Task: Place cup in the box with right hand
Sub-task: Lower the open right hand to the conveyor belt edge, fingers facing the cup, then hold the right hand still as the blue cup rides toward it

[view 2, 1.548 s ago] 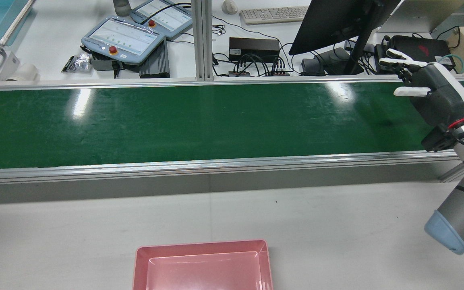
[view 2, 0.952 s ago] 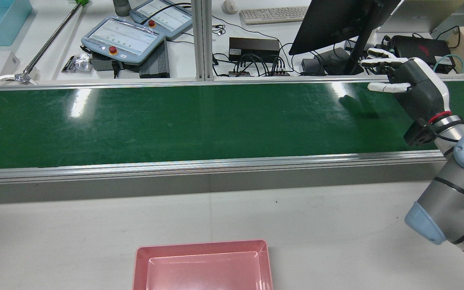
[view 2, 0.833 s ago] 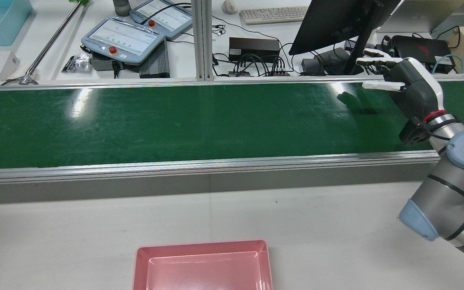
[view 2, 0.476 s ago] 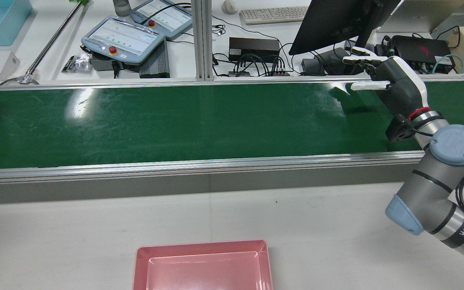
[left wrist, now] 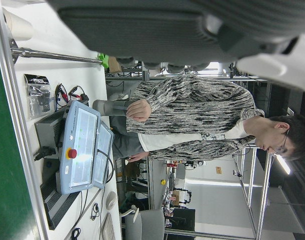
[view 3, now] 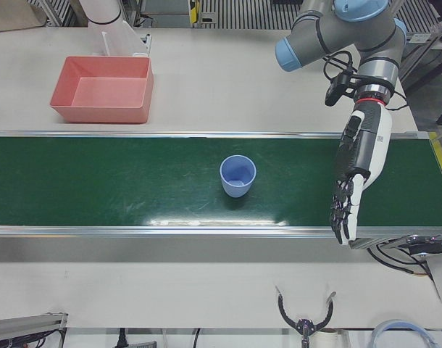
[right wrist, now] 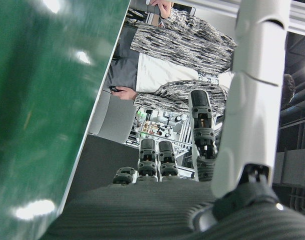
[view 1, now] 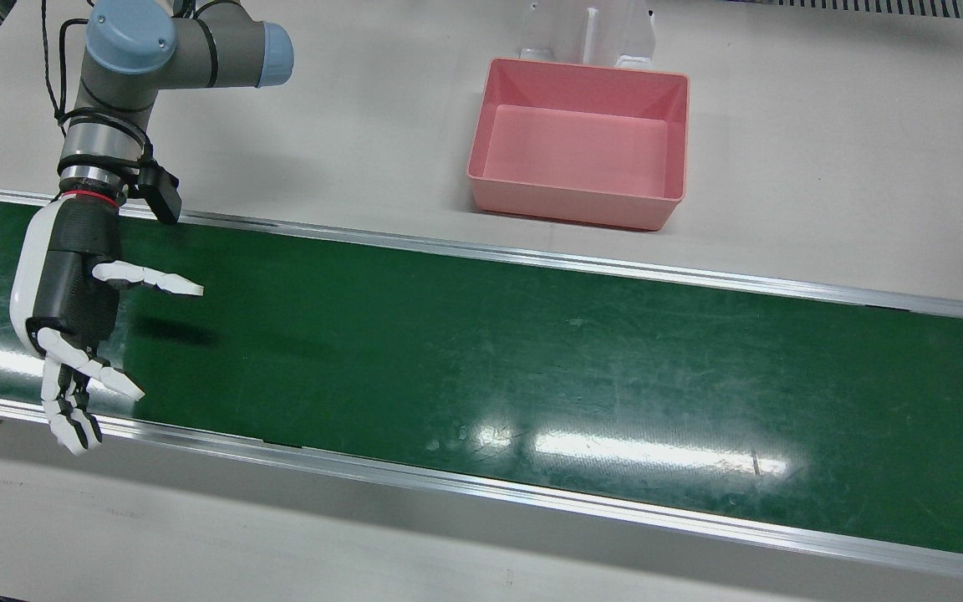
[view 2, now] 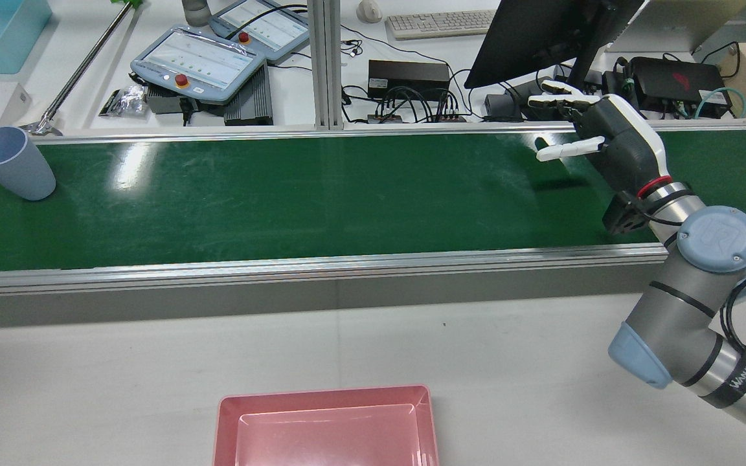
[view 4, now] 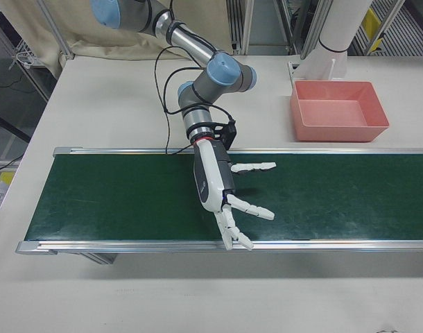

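Observation:
A light blue cup (view 2: 10, 162) stands upright, mouth up, at the far left end of the green belt (view 2: 321, 194); it also shows in the left-front view (view 3: 238, 176). The empty pink box (view 2: 326, 396) sits on the white table before the belt, also in the front view (view 1: 579, 71). My right hand (view 2: 606, 136) is open and empty over the belt's right end, far from the cup; it also shows in the front view (view 1: 72, 293) and the right-front view (view 4: 215, 184). My left hand (view 3: 359, 159) hangs open over the belt beyond the cup.
Aluminium rails (view 2: 347, 265) edge the belt. Behind it stand two teach pendants (view 2: 198, 61), a monitor (view 2: 541, 32), a keyboard (view 2: 441, 22) and cables. A metal rod (view 2: 78, 68) lies at the far left. A white post (view 1: 590, 29) stands behind the box.
My right hand has moved left along the belt's far edge, still open. The blue cup has come into view at the belt's left end and moved a little to the right.

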